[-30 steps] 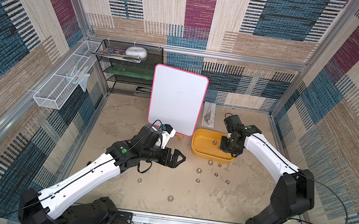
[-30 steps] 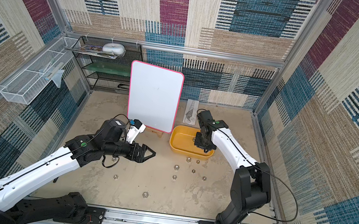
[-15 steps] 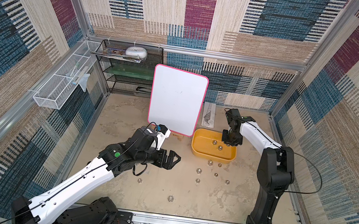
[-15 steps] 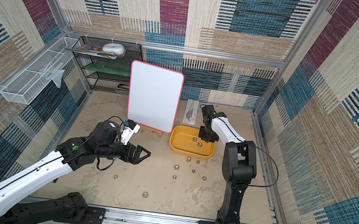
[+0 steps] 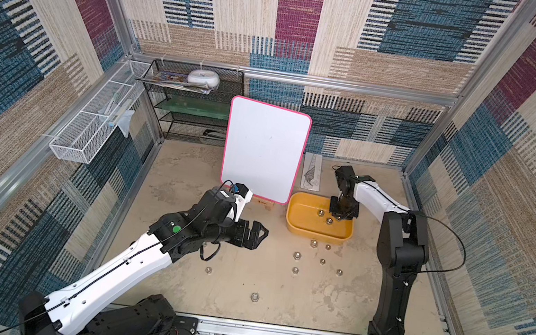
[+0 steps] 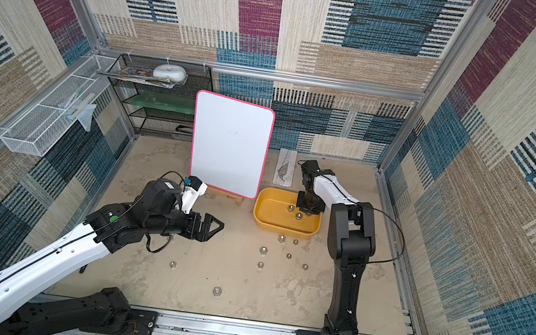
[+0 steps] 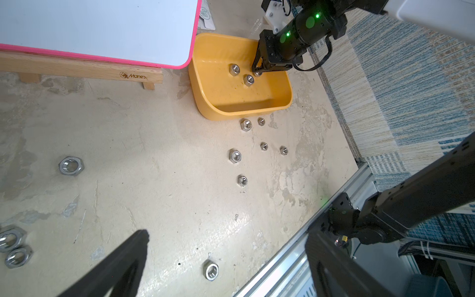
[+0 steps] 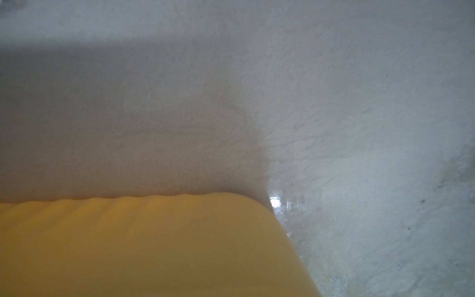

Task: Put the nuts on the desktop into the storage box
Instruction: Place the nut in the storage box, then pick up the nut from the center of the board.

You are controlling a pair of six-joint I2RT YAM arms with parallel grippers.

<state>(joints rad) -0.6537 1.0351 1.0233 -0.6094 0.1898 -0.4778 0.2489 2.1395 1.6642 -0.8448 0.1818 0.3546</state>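
Observation:
The mustard-yellow storage box (image 5: 317, 235) (image 6: 282, 227) (image 7: 231, 114) sits right of the middle of the beige desktop (image 5: 186, 170). Three shiny nuts (image 5: 318, 213) (image 7: 234, 69) lie in it. My right gripper (image 5: 339, 216) (image 6: 307, 209) (image 7: 258, 70) points down into its far right corner, tips at one nut (image 7: 257, 74); the jaw gap is hidden. Its wrist view shows only the blurred box rim (image 8: 128, 244) and pale desktop. Several nuts (image 5: 297, 254) (image 6: 262, 249) (image 7: 235, 156) are scattered before the box. My left gripper (image 5: 257, 234) (image 6: 213, 227) (image 7: 228, 244) hovers open left of them, over one nut (image 7: 210, 270).
A pink-rimmed whiteboard (image 5: 264, 149) on a wooden stand (image 7: 77, 69) stands just left of the box. A black mesh rack (image 5: 192, 109) is at the back left, a white wire basket (image 5: 94, 126) on the left wall. Large nuts (image 7: 70, 165) lie near my left arm.
My right arm has folded, its elbow swinging up close beside the box, while its gripper has come down low in the box. The left arm has drawn back slightly, gripper still open.

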